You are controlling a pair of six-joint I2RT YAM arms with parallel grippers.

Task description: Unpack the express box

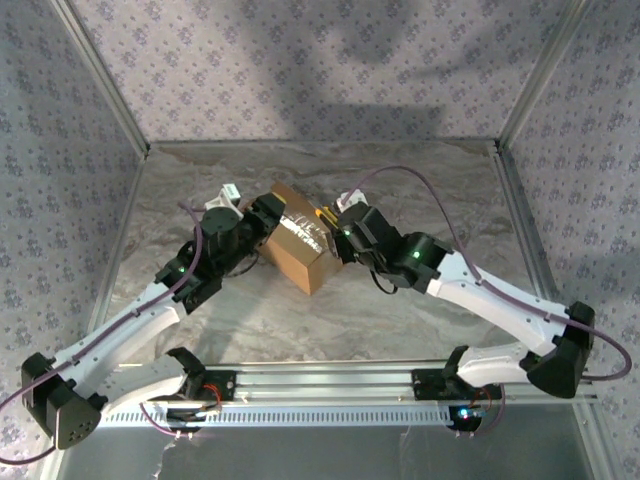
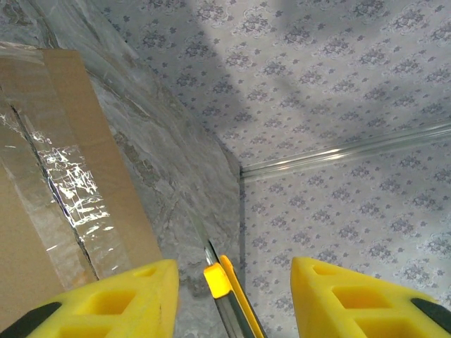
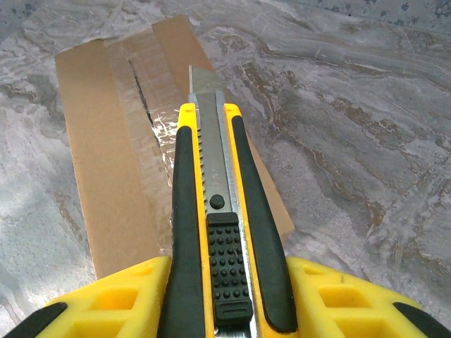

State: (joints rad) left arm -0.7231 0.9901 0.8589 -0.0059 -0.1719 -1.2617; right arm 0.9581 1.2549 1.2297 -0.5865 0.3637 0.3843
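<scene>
My right gripper is pinching a yellow-and-black knife between its two yellow fingers. The blade is pushed out and is pointing along the far end of the box. I cannot tell whether the blade tip is touching the cardboard. The knife handle is covering the near end of the box from the right wrist camera.

My left gripper is standing spread, its two fingers apart and pinching nothing. A yellow knife tip with a bare blade is rising in the gap between them and touching neither. It is the same knife. The box is sitting just beside the left finger there, cut off by the frame's left edge.

From above I am counting one box, two arms and one knife. The wrists are hiding the fingers, and both grippers are crowding the box's long sides.

The box is lying near the middle of the marbled table, between the two grippers. Its long axis is running diagonally from far left to near right in the overhead view. The flaps are lying flat, facing up. Shiny crinkled tape is running along that long axis, and a dark slit is showing along the seam under it.
</scene>
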